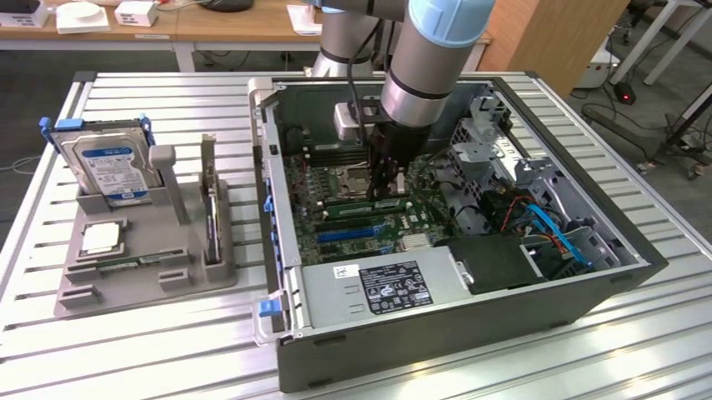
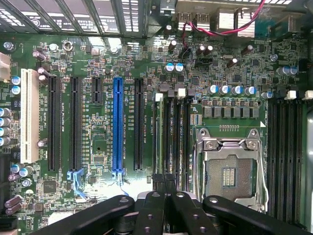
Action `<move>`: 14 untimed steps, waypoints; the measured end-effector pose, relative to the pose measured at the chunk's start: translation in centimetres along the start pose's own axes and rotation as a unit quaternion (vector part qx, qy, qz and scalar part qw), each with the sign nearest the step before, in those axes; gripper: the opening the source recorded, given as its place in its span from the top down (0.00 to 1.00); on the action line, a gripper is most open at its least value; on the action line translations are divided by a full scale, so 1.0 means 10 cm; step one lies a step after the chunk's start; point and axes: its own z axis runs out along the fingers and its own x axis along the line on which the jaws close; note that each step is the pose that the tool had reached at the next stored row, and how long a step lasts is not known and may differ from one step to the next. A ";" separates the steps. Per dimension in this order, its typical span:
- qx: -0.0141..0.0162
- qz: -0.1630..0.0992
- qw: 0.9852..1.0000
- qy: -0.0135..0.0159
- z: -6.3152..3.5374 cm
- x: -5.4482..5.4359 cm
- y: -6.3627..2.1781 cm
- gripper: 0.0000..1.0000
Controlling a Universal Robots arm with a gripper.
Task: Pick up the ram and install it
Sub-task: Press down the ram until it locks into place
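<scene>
My gripper (image 1: 385, 190) reaches down into the open computer case (image 1: 445, 333), over the motherboard (image 1: 356, 225). Its fingers are shut on nothing near the ram (image 1: 378, 203), a thin green stick with a white label. The ram stands on edge at the memory slots, next to the processor socket (image 1: 353, 177). In the wrist view the black fingertips (image 2: 159, 180) sit together over the memory slots (image 2: 175, 137), beside the empty silver socket (image 2: 230, 169). A second ram stick (image 1: 208, 208) stands upright in the grey holder (image 1: 145, 283) on the exterior view's left.
The grey holder also carries a silver hard drive (image 1: 109, 167) with a blue-white label and a square processor chip (image 1: 100, 240). Inside the case are the power supply (image 1: 384, 287), drive cages (image 1: 489, 142) and blue cables (image 1: 562, 242). Everything rests on a slatted metal table (image 1: 133, 350).
</scene>
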 end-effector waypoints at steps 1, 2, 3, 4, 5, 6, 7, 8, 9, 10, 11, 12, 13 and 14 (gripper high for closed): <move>0.000 0.000 1.000 0.000 0.000 0.00 0.000 0.91; 0.000 0.000 1.000 0.000 0.001 0.00 0.000 0.91; 0.000 0.000 1.000 0.000 0.006 0.00 0.000 0.91; 0.000 0.000 1.000 0.000 0.008 0.00 -0.001 0.91; 0.000 0.000 1.000 0.000 0.008 0.00 0.000 0.91; 0.000 0.000 1.000 0.000 0.007 0.00 0.000 0.91; 0.000 0.000 1.000 0.000 0.007 0.00 0.000 0.91; 0.000 0.000 1.000 0.000 0.007 0.00 0.000 0.91; 0.000 0.000 1.000 0.000 0.007 0.00 0.000 0.91; 0.000 0.000 1.000 0.000 0.009 0.00 0.000 0.91; 0.000 0.000 1.000 0.000 0.015 0.00 -0.001 0.91; 0.000 0.000 1.000 0.000 0.016 0.00 -0.001 0.91; 0.000 0.000 1.000 0.000 0.016 0.00 -0.001 0.91; 0.000 0.000 1.000 0.000 0.016 0.00 -0.001 0.91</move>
